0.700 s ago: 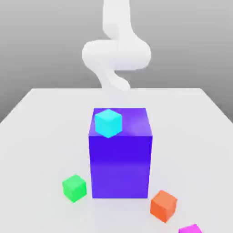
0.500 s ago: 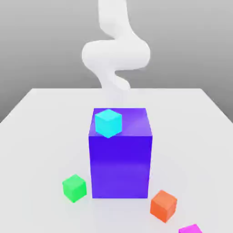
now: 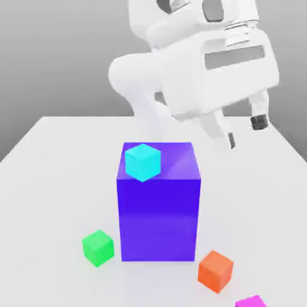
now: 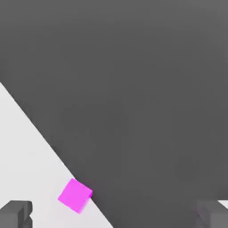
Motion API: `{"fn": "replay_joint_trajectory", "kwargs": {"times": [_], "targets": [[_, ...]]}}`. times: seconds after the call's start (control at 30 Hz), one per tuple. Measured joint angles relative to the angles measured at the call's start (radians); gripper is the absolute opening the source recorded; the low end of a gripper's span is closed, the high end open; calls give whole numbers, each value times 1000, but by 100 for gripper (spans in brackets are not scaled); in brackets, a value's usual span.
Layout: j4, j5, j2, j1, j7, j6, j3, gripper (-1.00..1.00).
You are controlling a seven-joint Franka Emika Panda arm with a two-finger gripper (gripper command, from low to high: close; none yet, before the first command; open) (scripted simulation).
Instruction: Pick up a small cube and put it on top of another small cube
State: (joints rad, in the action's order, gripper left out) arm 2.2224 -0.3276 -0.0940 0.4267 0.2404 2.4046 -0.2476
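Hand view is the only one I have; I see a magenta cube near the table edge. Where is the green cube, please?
Observer: The green cube sits on the table beside the big blue-purple block, on the exterior view's left of it.
Operator: Does anything lie between the two small cubes?
Observer: An orange cube stands roughly between them, nearer to the magenta cube.
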Motion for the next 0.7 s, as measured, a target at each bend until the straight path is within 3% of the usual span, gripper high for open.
{"fn": "replay_joint_trajectory", "kwargs": {"times": [0.33,0.7], "targets": [[-25,-25,270,37,363,70,43,0],[-39,160,506,74,620,186,73,0]]}}
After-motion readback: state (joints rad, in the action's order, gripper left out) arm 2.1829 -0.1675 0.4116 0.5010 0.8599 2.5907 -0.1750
